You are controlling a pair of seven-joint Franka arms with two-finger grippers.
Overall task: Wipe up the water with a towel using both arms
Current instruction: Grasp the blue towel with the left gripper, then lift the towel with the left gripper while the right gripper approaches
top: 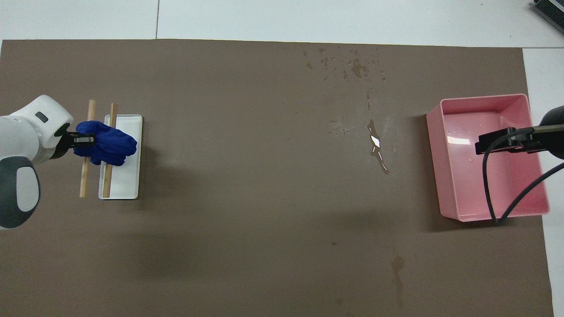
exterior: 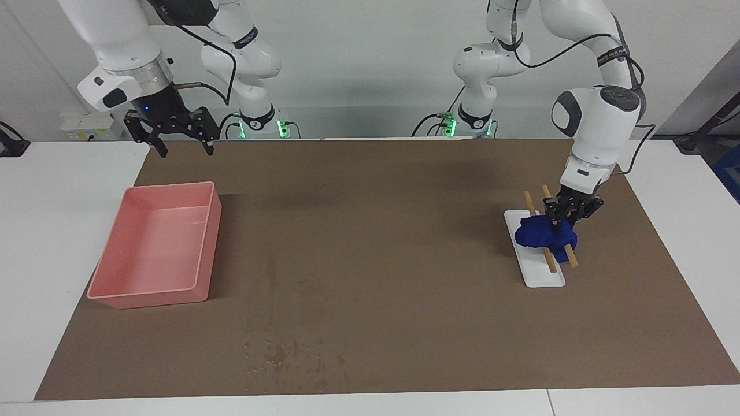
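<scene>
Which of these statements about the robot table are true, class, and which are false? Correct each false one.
1. The blue towel lies across two wooden sticks. True.
2. The left gripper hangs over the pink bin. False: it is down at the towel, fingers closed on it.
3. The water splashes lie farther from the robots than the pink bin. True.
4. The right gripper is shut on a stick. False: it is open and holds nothing.
</scene>
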